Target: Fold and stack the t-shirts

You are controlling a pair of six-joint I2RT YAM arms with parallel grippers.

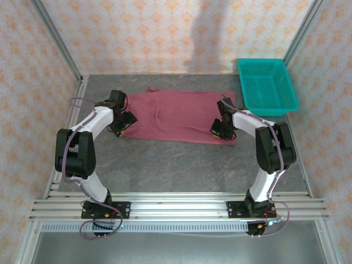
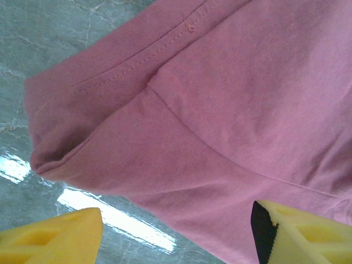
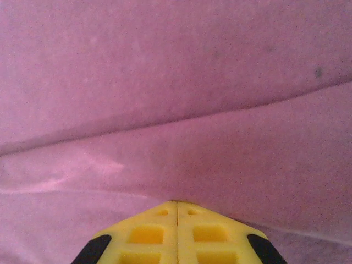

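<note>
**Right gripper shut on the shirt's near right corner, left open at the near left corner**

The right gripper (image 3: 177, 206) has its jaws closed tight together. Creases in the cloth run into the tips, so we judge that a thin fold of the t-shirt (image 1: 176, 115) is pinched there. We cannot see how much cloth it holds.

The left gripper (image 2: 176, 220) stands wide open, with one finger over bare table (image 1: 165, 165) and the other over cloth. It is low over the shirt's near left corner and holds nothing.

The shirt lies spread mostly flat on the table between the two arms, in the far half. A few shallow wrinkles run across it. A teal basket (image 1: 267, 85) sits just beside its far right corner.

Handling, as we judge it:
- The shirt is soft, light and limp, with no stiffness. It will sag and drape from any held point.
- It is thin, so jaws must close nearly fully to keep hold.
- It may drag on the table rather than slide cleanly.

Best hold on the left is the doubled corner by the stitched hem in the left wrist view, where the layers are thicker and slip less. Both corners should be taken at matching spots so the fold stays square. A pinch that is too shallow risks losing one layer.
</note>
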